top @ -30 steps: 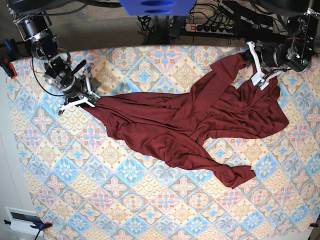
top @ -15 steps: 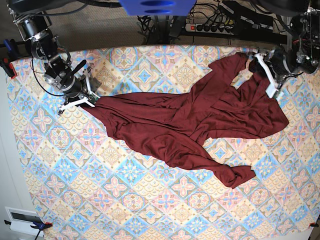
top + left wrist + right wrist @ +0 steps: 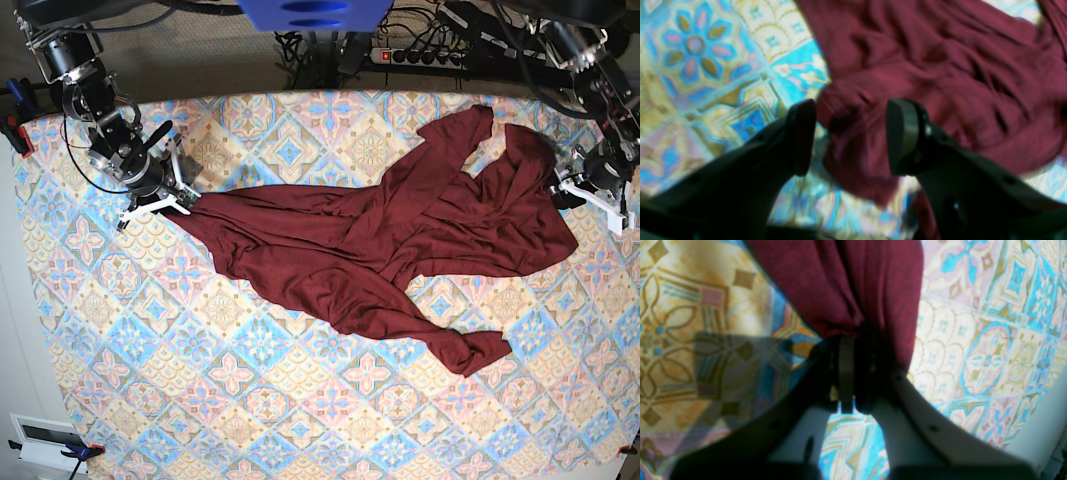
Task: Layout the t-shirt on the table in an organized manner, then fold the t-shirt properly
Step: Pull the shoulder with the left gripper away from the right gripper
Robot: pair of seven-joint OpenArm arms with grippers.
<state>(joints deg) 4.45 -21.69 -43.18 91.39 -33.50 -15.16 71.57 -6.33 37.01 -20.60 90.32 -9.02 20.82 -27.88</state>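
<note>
T-shirt point(image 3: 380, 245): lies crumpled across the far half of the table point(image 3: 250, 400), long axis running from the far left edge to the right edge, one twisted end trailing near-right.
Right gripper point(image 3: 848, 373): at the shirt's left tip, jaws clamped on a bunched corner of maroon cloth.
Left gripper point(image 3: 850, 136): at the shirt's right edge, jaws half open, holding nothing; the cloth lies on the table below the pads.
Key relation: shirt lies between the two grippers; only the left end is held.
Judgement: the right end needs a fresh grasp to spread the shirt flat.
</note>
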